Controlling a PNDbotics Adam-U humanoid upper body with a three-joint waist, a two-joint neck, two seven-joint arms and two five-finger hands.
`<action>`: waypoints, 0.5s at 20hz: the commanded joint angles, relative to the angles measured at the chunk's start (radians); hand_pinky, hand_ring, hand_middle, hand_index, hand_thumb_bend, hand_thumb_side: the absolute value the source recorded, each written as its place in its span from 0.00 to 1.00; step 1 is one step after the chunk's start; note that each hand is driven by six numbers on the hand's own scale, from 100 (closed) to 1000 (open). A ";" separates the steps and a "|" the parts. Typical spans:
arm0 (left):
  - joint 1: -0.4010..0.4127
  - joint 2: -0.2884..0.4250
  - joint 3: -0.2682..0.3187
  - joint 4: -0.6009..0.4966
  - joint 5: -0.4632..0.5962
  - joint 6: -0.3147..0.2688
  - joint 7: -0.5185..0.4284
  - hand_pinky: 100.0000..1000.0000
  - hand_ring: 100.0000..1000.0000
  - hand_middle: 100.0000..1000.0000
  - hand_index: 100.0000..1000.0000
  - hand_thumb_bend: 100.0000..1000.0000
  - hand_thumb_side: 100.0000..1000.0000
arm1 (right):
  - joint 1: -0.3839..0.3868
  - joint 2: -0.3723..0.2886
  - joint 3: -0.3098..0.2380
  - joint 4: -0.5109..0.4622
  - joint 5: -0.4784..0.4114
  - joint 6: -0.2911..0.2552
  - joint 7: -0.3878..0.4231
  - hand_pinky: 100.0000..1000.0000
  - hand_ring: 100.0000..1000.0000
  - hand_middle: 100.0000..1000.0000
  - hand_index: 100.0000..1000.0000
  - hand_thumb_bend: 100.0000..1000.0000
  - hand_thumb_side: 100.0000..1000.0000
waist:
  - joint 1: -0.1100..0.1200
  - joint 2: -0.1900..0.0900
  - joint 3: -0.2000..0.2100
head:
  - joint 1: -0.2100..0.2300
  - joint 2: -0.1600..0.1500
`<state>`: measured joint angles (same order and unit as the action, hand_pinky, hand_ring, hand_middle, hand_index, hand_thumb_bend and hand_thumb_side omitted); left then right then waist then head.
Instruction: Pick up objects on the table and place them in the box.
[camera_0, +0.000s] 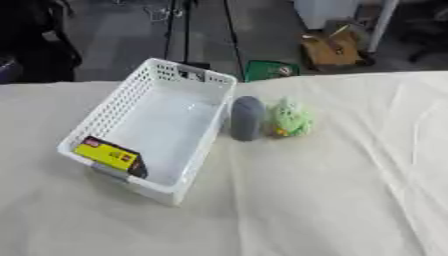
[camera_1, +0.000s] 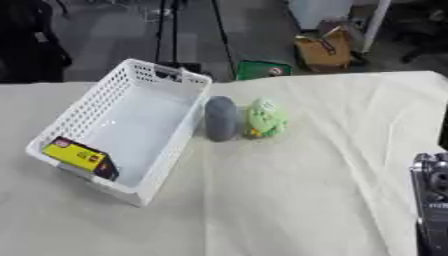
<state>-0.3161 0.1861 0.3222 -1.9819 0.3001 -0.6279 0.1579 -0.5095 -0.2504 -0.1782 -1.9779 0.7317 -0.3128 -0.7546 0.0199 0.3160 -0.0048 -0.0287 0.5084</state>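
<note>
A white perforated box (camera_0: 103, 116) stands askew on the cream cloth at the left of the table. A flat yellow, black and red pack (camera_0: 112, 156) leans inside it against the near wall. Just right of the box lies a grey oblong object (camera_0: 246, 118), touching or almost touching the box's side. A green plush toy (camera_0: 289, 119) sits against the grey object's right side. A black and silver part of my right arm or hand (camera_1: 431, 200) shows only at the right eye view's lower right edge, far from the objects. My left hand shows in no view.
The cream cloth (camera_0: 332, 200) stretches wide in front of and to the right of the objects, with folds running down its right part. Beyond the far table edge, on the floor, are a green item (camera_0: 269, 70), a cardboard box (camera_0: 332, 49) and tripod legs.
</note>
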 joint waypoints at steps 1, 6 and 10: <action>-0.007 0.016 -0.002 -0.018 0.000 -0.001 -0.001 0.67 0.64 0.76 0.73 0.00 0.64 | -0.027 -0.023 0.001 -0.022 0.010 0.001 0.015 0.76 0.72 0.63 0.83 0.00 1.00 | -0.001 -0.019 0.000 | -0.001 0.006; -0.002 0.018 -0.008 -0.018 0.004 0.006 -0.002 0.67 0.64 0.76 0.73 0.00 0.64 | -0.188 -0.076 0.084 -0.005 0.082 0.056 0.173 0.77 0.76 0.72 0.89 0.00 1.00 | -0.006 -0.034 0.003 | -0.015 0.027; 0.005 0.019 -0.011 -0.018 0.007 0.010 -0.005 0.67 0.64 0.76 0.73 0.00 0.64 | -0.350 -0.115 0.176 0.069 0.170 0.094 0.351 0.78 0.78 0.76 0.91 0.00 1.00 | -0.012 -0.046 0.008 | -0.023 0.041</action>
<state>-0.3065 0.1861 0.3145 -1.9819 0.3036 -0.6204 0.1548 -0.8397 -0.3322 -0.0232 -1.9222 0.8717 -0.2285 -0.4508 0.0049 0.2917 0.0021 -0.0475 0.5423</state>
